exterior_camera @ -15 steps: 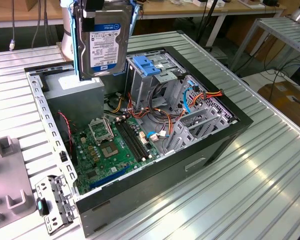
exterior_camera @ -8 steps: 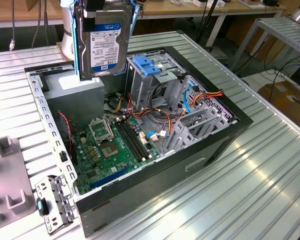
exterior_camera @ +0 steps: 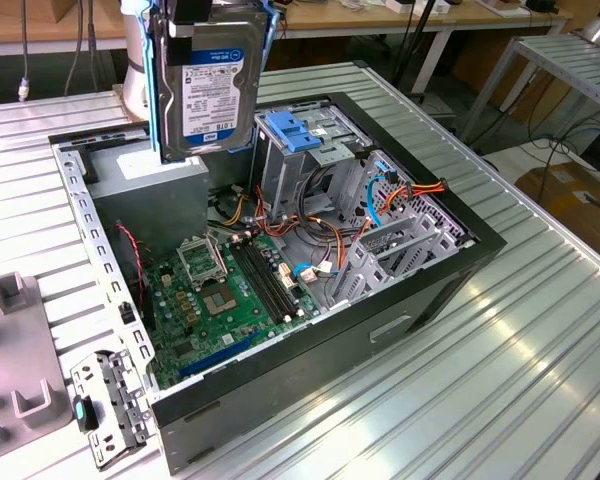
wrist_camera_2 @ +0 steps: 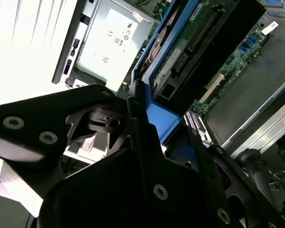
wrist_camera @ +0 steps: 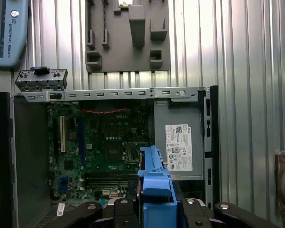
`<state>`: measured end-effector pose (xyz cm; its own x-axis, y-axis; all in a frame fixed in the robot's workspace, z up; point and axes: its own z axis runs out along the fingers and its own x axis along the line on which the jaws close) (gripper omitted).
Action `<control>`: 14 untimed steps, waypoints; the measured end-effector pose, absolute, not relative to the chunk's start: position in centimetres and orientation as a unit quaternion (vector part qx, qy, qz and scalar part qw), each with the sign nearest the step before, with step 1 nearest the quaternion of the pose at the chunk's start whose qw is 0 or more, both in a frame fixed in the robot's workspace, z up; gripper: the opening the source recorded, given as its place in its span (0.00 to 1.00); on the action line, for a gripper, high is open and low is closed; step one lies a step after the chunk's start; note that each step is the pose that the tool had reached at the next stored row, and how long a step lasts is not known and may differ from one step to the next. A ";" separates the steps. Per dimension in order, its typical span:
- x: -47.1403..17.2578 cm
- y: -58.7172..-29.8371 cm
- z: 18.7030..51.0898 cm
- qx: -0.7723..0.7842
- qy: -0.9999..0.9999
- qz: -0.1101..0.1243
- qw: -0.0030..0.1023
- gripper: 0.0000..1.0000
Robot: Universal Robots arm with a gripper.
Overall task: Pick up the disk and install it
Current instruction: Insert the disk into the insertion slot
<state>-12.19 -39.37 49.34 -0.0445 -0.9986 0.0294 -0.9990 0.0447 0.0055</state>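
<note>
Your ribbed metal table (exterior_camera: 520,340) and what sits on it.
You have the open computer case (exterior_camera: 380,325) lying on its side in the middle of the table. At the exterior view's left, a grey moulded holder (exterior_camera: 15,395) rests on the ribs, and a slotted metal bracket (exterior_camera: 110,405) lies just beside the case's corner. In the first wrist view, a control pad (wrist_camera: 7,33) lies apart from the holder.

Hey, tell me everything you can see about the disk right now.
The disk is a flat metal hard drive with a white and blue label on its face, framed by bright blue plastic rails. It hangs upright, on edge, in the air above the open computer case, near the grey power supply box. The gripper clamps its blue carrier at the top end; nothing else touches it.
</note>
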 end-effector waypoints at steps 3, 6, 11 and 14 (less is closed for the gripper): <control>-12.2 -39.7 49.3 0.691 -0.723 0.008 0.013 0.37; -12.2 -40.0 49.3 0.691 -0.723 0.008 0.012 0.37; -12.2 -40.5 49.3 0.691 -0.723 0.008 0.012 0.37; -12.2 -40.8 49.3 0.691 -0.723 0.008 0.012 0.37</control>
